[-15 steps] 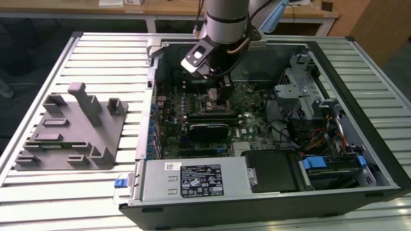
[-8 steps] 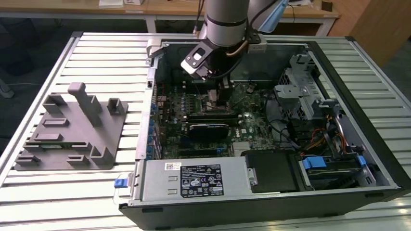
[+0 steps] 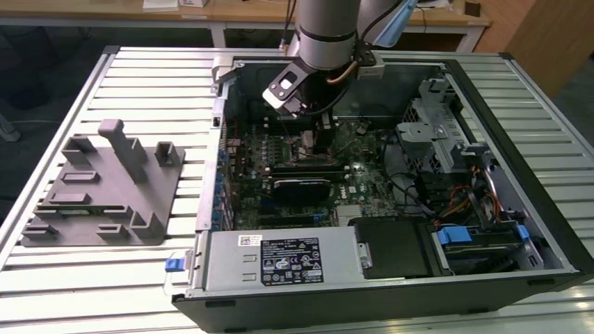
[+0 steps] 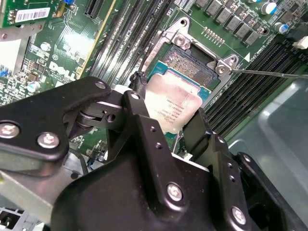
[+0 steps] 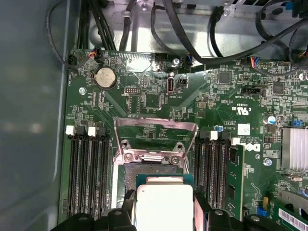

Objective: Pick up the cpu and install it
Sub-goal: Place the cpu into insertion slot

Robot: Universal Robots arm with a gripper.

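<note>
The cpu [image 4: 174, 103] is a flat square chip with a silvery top plate and a thin green rim, and my gripper [image 4: 168, 113] is shut on it, one black finger on each of two opposite edges. It hangs just over the open socket [image 4: 190, 65] on the green motherboard, covering part of it while the bare pin field shows beyond. In the first wrist view the cpu [image 5: 163, 202] sits between the fingers [image 5: 202, 204] below the socket [image 5: 154, 169], whose metal load frame [image 5: 156, 129] is flipped up. In the exterior view the gripper [image 3: 311, 136] reaches down inside the open computer case [image 3: 519, 160].
Memory slots [image 5: 89, 168] flank the socket on both sides. A thin retaining lever [image 4: 269, 73] sticks out beside it. Black cables [image 5: 192, 43] run along the case wall. A grey fixture tray [image 3: 102, 188] lies on the slatted table at the exterior view's left. The power supply [image 3: 278, 261] fills the case's near corner.
</note>
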